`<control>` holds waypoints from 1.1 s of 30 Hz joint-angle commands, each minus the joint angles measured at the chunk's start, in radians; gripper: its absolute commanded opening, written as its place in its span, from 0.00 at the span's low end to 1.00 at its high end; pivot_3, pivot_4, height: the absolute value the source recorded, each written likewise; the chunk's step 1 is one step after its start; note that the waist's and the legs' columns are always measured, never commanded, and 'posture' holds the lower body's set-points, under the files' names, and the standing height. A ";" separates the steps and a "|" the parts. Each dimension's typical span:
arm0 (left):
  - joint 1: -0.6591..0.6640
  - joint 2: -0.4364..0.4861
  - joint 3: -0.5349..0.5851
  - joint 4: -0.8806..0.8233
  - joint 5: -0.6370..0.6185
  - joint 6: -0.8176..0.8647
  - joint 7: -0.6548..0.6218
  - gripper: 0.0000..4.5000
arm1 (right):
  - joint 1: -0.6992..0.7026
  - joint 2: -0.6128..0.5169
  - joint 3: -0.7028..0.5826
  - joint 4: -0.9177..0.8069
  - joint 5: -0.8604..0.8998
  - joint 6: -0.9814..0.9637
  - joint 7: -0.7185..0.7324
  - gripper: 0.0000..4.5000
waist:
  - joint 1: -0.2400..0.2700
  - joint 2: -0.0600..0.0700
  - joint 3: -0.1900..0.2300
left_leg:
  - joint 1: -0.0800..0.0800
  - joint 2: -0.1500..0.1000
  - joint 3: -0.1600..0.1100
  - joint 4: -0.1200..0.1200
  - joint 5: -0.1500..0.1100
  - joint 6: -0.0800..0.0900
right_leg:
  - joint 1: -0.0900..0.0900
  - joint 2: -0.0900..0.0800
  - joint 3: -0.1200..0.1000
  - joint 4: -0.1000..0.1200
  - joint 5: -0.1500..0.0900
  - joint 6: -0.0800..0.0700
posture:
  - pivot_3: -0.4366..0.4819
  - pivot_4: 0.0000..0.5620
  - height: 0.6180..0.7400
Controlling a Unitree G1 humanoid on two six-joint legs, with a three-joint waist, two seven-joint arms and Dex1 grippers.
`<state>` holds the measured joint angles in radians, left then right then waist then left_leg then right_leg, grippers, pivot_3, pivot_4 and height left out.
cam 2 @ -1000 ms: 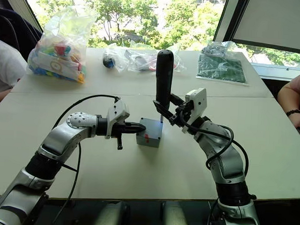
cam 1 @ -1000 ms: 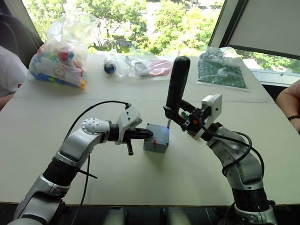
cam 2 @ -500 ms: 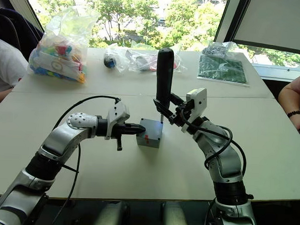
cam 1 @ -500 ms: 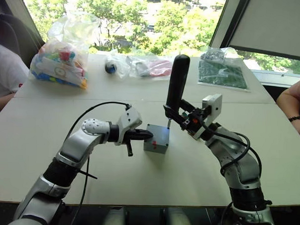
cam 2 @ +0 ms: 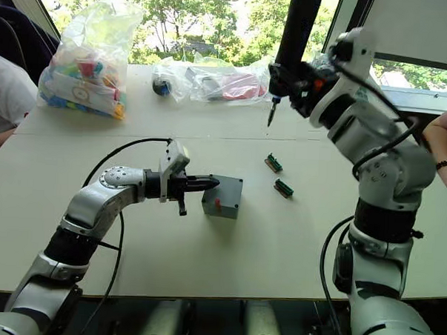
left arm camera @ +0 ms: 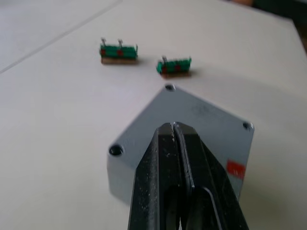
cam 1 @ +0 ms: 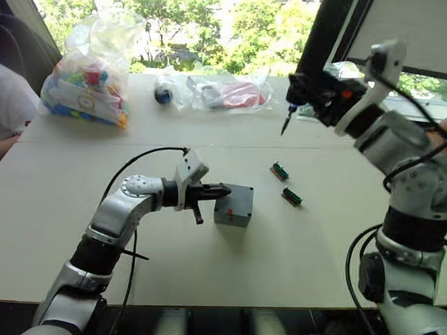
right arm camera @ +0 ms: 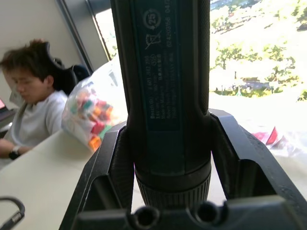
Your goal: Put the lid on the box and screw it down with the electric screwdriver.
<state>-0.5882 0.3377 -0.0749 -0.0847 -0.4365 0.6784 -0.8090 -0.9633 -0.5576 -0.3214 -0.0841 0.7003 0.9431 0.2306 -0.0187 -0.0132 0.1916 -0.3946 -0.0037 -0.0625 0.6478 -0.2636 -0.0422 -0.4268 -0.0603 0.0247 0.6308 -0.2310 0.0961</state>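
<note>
— Where does it stand?

— The box (cam 1: 234,205) sits mid-table with the lid (left arm camera: 192,122) on top, corner holes showing; the left gripper (cam 1: 215,190) has its two fingers pressed together with nothing between them, tips resting on the lid's left part; the right gripper (cam 1: 316,86) is clamped round the electric screwdriver (cam 2: 292,37), held high above the far side of the table, bit pointing down, well apart from the box.

— So what makes the driving go well?

— I'd say bringing the bit straight down over one corner hole, tool upright; the left fingers pinning the lid so it can't slide; and steering clear of the two small green parts (cam 1: 285,183) just beside the box.
</note>
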 commanded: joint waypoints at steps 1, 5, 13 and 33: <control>-0.049 0.015 0.116 -0.090 -0.041 0.043 0.109 0.00 | 0.001 -0.118 -0.010 0.099 -0.059 0.086 -0.004 0.41 | 0.006 -0.002 -0.001 | 0.000 0.000 -0.001 0.000 0.000 0.000 | 0.001 0.000 -0.001 -0.001 0.000 0.000 | 0.48 0.27 1.00; -0.027 0.119 0.110 -0.162 -0.141 0.120 -0.032 0.00 | 0.073 -0.305 0.118 0.208 -0.126 0.264 0.081 0.41 | 0.003 -0.001 0.000 | 0.001 -0.001 0.003 -0.002 -0.001 0.002 | 0.002 -0.002 0.001 -0.003 0.000 0.000 | 0.48 0.27 1.00; 0.093 0.353 -0.070 -0.299 -0.092 0.084 -0.215 0.00 | 0.184 -0.508 0.302 0.327 -0.076 0.529 0.373 0.41 | -0.004 0.008 0.005 | -0.004 -0.001 0.004 -0.002 -0.003 0.005 | -0.004 -0.001 0.002 -0.003 -0.001 0.001 | 0.48 0.27 1.00; 0.141 0.297 -0.087 -0.324 -0.079 0.063 -0.120 0.00 | 0.127 -0.436 0.459 0.526 -0.242 0.431 0.487 0.67 | -0.002 0.007 0.005 | 0.001 0.000 0.004 0.002 -0.002 0.005 | 0.002 0.001 0.002 -0.002 0.000 -0.001 | 0.48 0.27 1.00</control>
<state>-0.4432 0.6261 -0.1777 -0.3951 -0.5175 0.7580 -0.9300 -0.8124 -0.9850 0.1317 0.4401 0.4902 1.4046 0.7070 -0.0206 -0.0062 0.1970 -0.3930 -0.0041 -0.0586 0.6497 -0.2655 -0.0369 -0.4251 -0.0597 0.0269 0.6286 -0.2307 0.0948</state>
